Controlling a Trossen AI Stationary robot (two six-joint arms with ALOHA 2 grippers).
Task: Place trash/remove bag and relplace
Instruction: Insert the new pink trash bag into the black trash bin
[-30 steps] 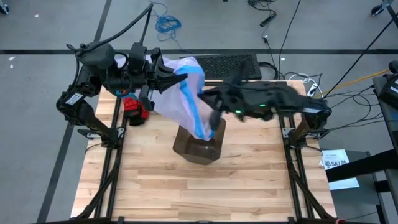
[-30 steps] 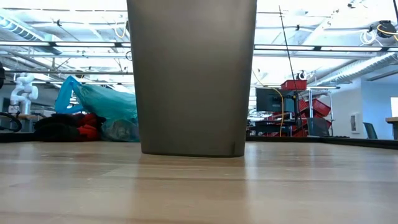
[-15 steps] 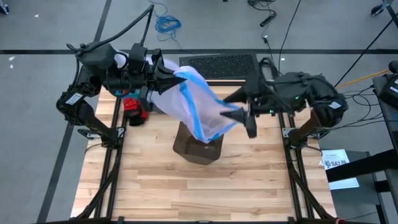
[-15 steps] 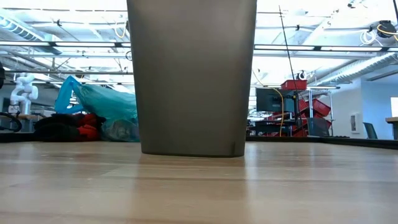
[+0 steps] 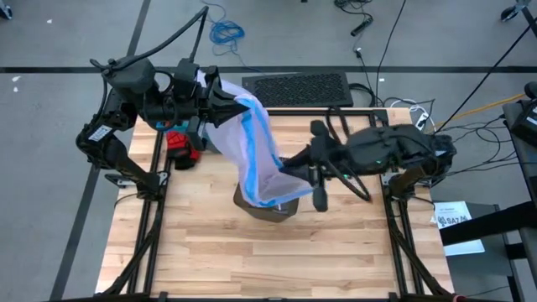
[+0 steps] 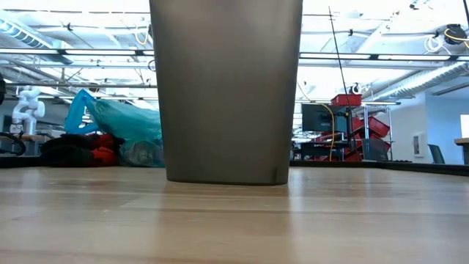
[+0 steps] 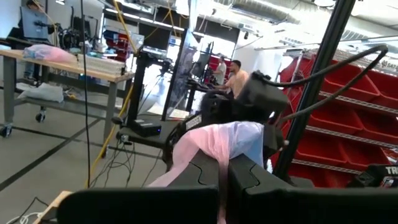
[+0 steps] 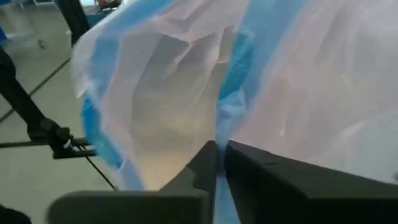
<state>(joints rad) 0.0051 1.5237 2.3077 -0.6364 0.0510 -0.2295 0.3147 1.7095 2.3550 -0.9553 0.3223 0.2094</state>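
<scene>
From the high view, the step in hand looks like fitting a replacement liner. The left gripper point(image 5: 237, 107) is holding one end of the pale pink bag with a blue edge point(image 5: 256, 155) up near the back of the table point(image 5: 210, 252), and the right gripper point(image 5: 289, 165) is gripping the bag's lower part just over the grey bin point(image 5: 267, 208). The pink bag is hanging slantwise between the two, its lower end draped on the bin's rim; what lies inside the bin is hidden from here. A red object point(image 5: 181, 145) is lying at the left edge of the table.

From the low view, the bin point(image 6: 226, 92) is standing upright on the wood, its rim out of the picture. The teal-green bag point(image 6: 117, 121) is lying crumpled well behind the bin to the left, with dark and red things beside it.

From the left wrist view, the left arm's fingers point(image 7: 205, 177) are pressing together on a fold of pink film point(image 7: 217, 140), closed tight.

From the right wrist view, the right arm's fingers point(image 8: 239, 171) are standing closed on a blue-edged pleat of the same bag point(image 8: 155, 106).

The next move probably calls for spreading the bag's mouth and lowering it around the rim — thin film like this could slip or bunch.
</scene>
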